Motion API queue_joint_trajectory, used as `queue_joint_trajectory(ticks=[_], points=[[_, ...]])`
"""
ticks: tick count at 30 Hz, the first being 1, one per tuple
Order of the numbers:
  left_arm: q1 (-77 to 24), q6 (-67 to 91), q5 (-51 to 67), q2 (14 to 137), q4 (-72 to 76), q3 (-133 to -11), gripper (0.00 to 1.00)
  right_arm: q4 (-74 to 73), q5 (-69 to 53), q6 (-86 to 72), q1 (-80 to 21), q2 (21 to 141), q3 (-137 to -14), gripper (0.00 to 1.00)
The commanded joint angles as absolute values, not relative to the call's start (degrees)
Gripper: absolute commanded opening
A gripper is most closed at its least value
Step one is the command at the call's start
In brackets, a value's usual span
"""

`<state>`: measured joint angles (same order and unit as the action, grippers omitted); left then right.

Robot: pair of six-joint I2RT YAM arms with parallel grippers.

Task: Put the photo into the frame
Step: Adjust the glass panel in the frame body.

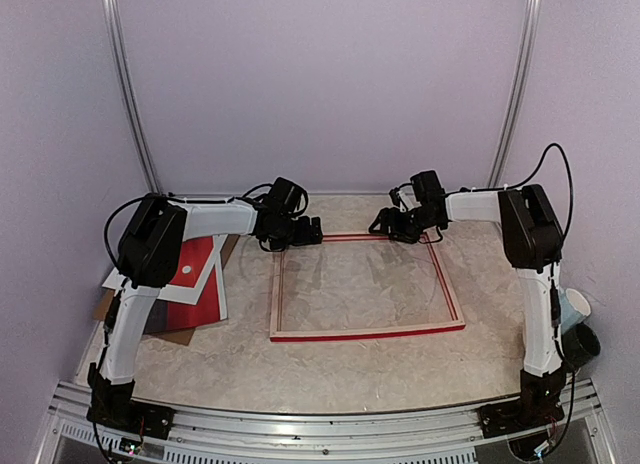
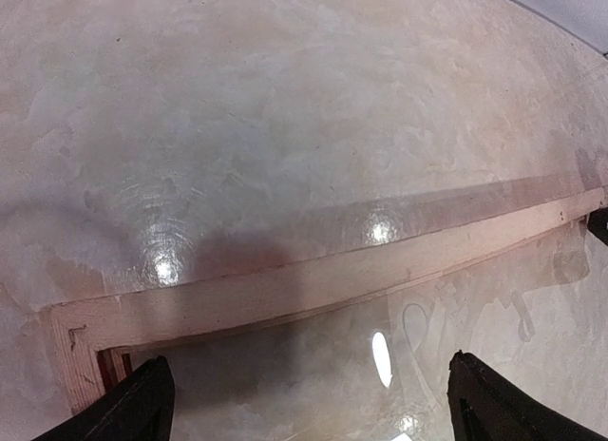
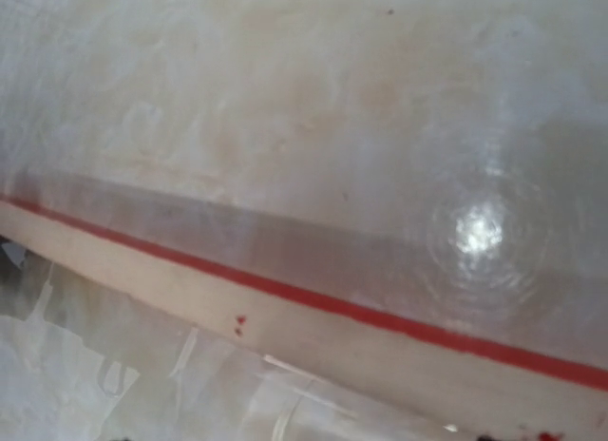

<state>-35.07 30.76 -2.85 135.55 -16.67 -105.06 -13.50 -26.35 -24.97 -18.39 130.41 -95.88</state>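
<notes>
1. The frame (image 1: 365, 332) is lying flat mid-surface (image 1: 330, 369), with nothing sitting in its opening.
2. The photo (image 1: 205, 284) is resting at the frame's 9 o'clock, partly under your left arm and apart from the frame.
3. Your left tool (image 1: 308, 231) is hovering at the frame's 11 o'clock corner, spread wide and carrying nothing.
4. Your right tool (image 1: 383, 224) is hanging over the 12 o'clock rail; it is spread.
5. By my reading, you are facing the whole job: fetching the photo and seating it.
</notes>
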Motion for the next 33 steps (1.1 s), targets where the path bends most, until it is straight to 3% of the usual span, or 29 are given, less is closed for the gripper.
queue_joint_trajectory(ticks=[1,14,23,33], points=[[-35.1,30.5,-1.8,136.1,-16.4,-103.8,0.99,-14.7,-23.9,-24.9,-18.9,131.5,-96.2,0.78],[-34.5,30.6,-1.8,135.1,-15.5,-101.8,0.99,-14.1,-18.9,-26.2,-15.0,126.4,-88.3,0.80],[-34.4,30.7,-1.8,134.7,-15.4,-101.3,0.99,-13.4,-21.0,-24.7,-13.3,122.2,-87.4,0.80],[-33.9,31.1,-0.8,132.8,-14.2,-100.0,0.99,-16.9,-15.4,-21.5,-11.3,120.9,-88.1,0.80]])
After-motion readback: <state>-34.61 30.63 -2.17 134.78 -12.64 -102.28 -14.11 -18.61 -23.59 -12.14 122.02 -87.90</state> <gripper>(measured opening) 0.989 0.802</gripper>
